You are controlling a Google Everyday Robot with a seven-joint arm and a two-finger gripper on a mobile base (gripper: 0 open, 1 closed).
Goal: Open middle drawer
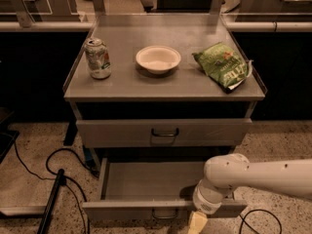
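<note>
Grey middle drawer (pixel 141 182) pulled out, hand (pixel 197 222) at its front

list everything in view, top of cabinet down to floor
cabinet: one, grey, centre
can: one, silver, cabinet top left
bowl: one, white, cabinet top centre
chip bag: one, green, cabinet top right
top drawer: one, grey, closed
middle drawer: one, grey, pulled out below it
cables: several, black, floor left
arm: one, white, from the right
claw: one, pale yellow, at middle drawer's front panel
</note>
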